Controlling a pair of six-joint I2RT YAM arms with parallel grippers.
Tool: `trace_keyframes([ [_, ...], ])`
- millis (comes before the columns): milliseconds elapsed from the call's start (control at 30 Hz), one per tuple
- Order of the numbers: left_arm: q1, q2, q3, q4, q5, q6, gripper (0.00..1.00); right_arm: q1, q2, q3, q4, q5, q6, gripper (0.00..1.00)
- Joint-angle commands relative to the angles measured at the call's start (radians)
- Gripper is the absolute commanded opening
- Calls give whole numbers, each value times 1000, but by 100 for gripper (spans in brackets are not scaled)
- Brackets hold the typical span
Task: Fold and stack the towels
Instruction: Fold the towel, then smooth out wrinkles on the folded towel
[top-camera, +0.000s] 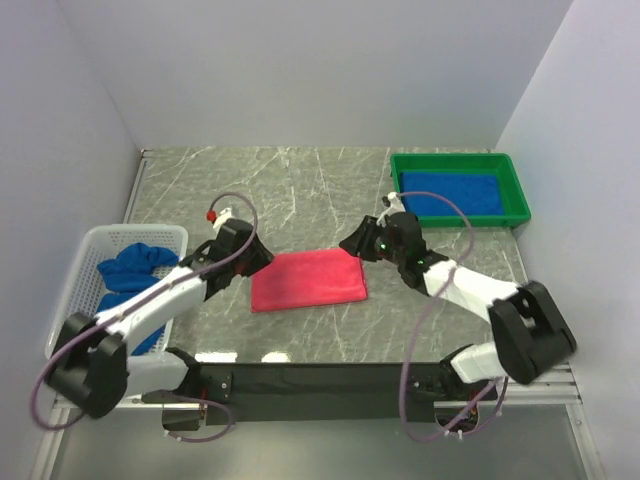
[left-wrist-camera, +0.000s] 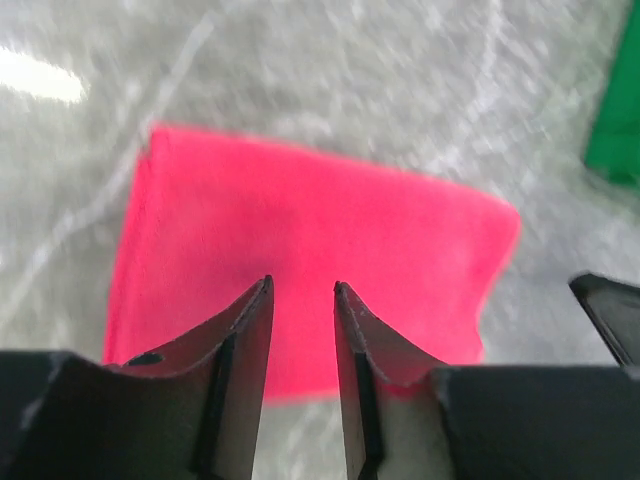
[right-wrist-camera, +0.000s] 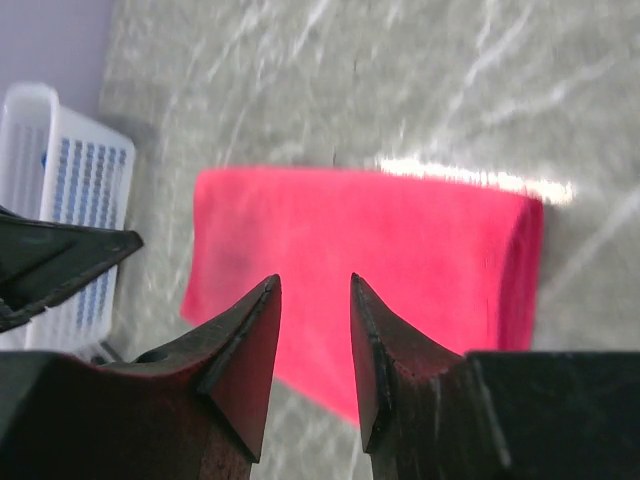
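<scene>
A folded red towel (top-camera: 309, 280) lies flat on the marble table between my arms. It shows in the left wrist view (left-wrist-camera: 310, 245) and in the right wrist view (right-wrist-camera: 370, 250). My left gripper (top-camera: 262, 254) hovers at its left edge, open and empty, its jaws a small gap apart (left-wrist-camera: 302, 288). My right gripper (top-camera: 352, 243) hovers at the towel's far right corner, open and empty (right-wrist-camera: 314, 282). A folded blue towel (top-camera: 452, 194) lies in the green tray (top-camera: 518, 190). Crumpled blue towels (top-camera: 130, 270) sit in the white basket (top-camera: 95, 240).
The green tray stands at the back right, the white basket at the left by the wall. Grey walls close in the table on three sides. The other arm's finger (left-wrist-camera: 610, 310) shows at the right of the left wrist view.
</scene>
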Motion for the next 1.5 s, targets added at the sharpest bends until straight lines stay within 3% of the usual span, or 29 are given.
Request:
trace_keyframes([
  [0, 72, 116, 45, 108, 26, 68, 36, -17, 136, 45, 151, 26, 32, 41],
  [200, 119, 378, 94, 194, 23, 83, 28, -58, 345, 60, 272, 69, 98, 41],
  [367, 144, 451, 76, 208, 23, 92, 27, -111, 420, 31, 297, 63, 107, 41],
  [600, 138, 308, 102, 92, -18, 127, 35, -117, 237, 33, 159, 67, -3, 41],
  [767, 75, 201, 137, -37, -44, 120, 37, -95, 108, -7, 62, 1, -19, 41],
  [1067, -3, 14, -132, -4, -7, -13, 22, -49, -15, -171, 31, -163, 1, 36],
  [1233, -2, 11, -232, 29, -7, -59, 15, -51, -38, -233, -21, -111, 27, 33],
  [1467, -2, 15, -275, 13, -44, -96, 12, -80, 29, -245, -64, -114, 29, 33],
])
